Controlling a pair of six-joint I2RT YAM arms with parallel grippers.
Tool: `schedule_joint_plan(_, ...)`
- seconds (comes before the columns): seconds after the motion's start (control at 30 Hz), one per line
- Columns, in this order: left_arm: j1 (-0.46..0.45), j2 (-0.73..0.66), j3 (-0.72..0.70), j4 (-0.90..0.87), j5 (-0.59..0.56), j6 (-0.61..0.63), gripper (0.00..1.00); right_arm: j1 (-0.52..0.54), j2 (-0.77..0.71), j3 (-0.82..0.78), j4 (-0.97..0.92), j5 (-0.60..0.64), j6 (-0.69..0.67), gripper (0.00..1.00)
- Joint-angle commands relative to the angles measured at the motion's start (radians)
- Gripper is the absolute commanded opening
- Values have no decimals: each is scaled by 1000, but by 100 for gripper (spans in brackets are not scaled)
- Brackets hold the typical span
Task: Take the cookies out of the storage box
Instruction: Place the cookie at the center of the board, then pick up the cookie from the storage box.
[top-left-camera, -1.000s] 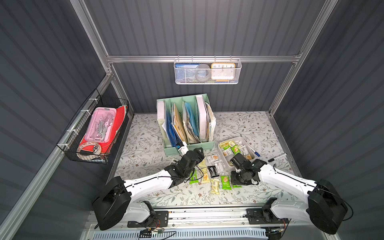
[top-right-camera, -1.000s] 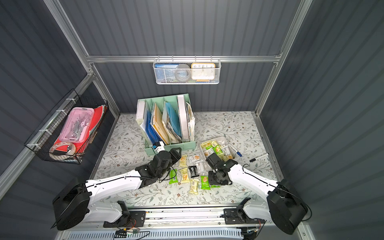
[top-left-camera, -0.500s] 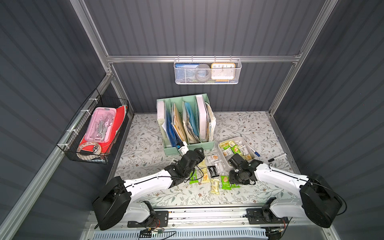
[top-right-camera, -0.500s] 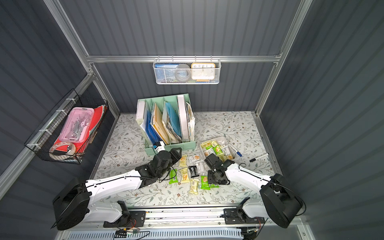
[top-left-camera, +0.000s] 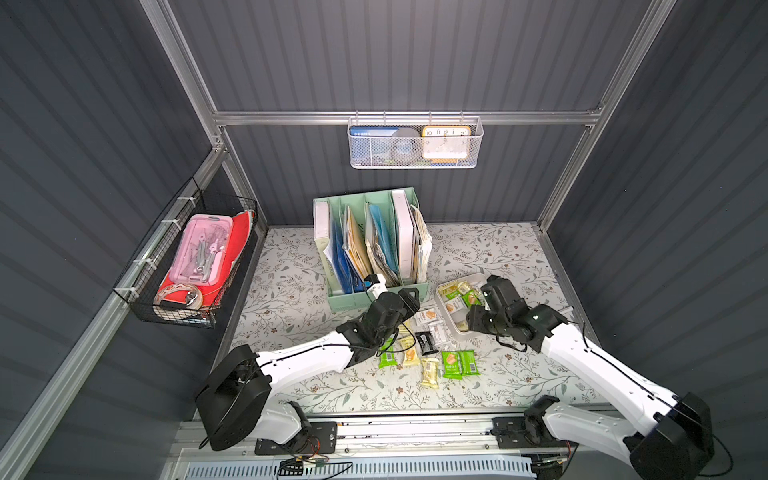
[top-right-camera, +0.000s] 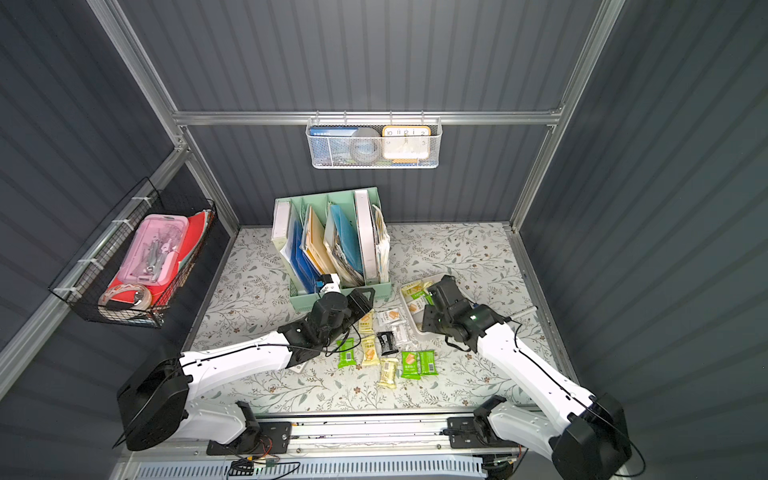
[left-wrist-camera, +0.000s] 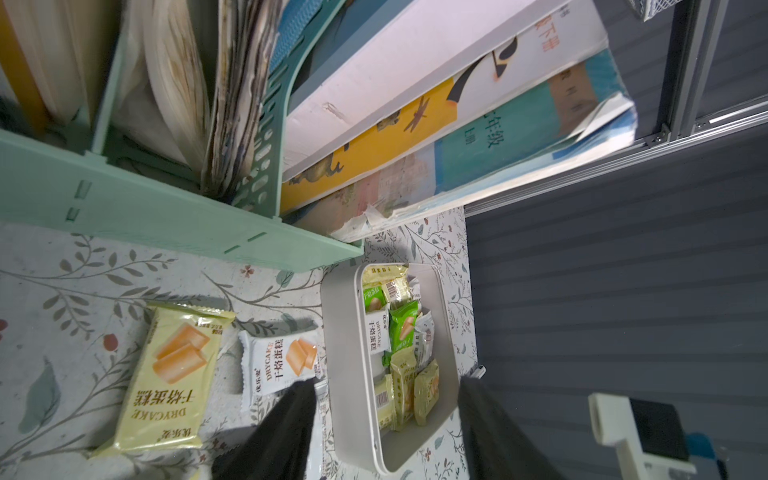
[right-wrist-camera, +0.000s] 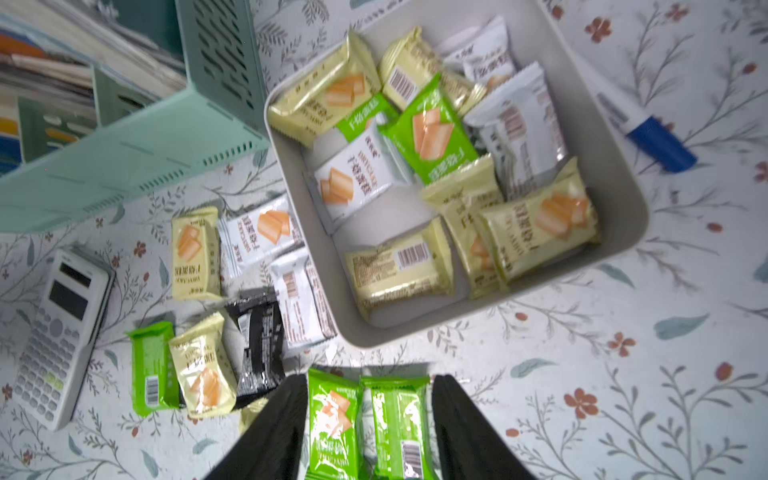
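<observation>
Cookies (right-wrist-camera: 432, 129) in the box (right-wrist-camera: 415, 328)
Jumbled yellow, green, white, slightly blurred; left claw (left-wrist-camera: 386, 384) and right claw (right-wrist-camera: 370, 378) are being held wide, empty.

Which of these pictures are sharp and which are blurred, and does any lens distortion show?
Right wrist view: soft, the print on the cookies in the storage box is smeared. Left wrist view: print on the pale yellow packet is crisp, but the left gripper close to the lens is out of focus. Both top views: sharp; the frame posts lean outward, a wide-lens effect.
</observation>
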Motion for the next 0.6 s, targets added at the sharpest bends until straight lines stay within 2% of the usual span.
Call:
schedule_joint_plan(0.0,4,2,0,32,21,-8,60,-37,110,58,4,20,-47,54)
schedule_joint_plan(0.07,4,3,-7,44,28,-13,60,-63,164,85,20,1,-31,54)
schedule_joint_plan(0.2,4,6,-20,49,23,-17,61,-90,260,111,85,-84,86,54)
schedule_joint_plan(0.4,6,8,-28,48,12,-18,61,-112,391,157,110,-107,343,55)
schedule_joint_plan(0.57,7,11,-37,66,10,-17,61,-112,471,141,214,-119,489,58)
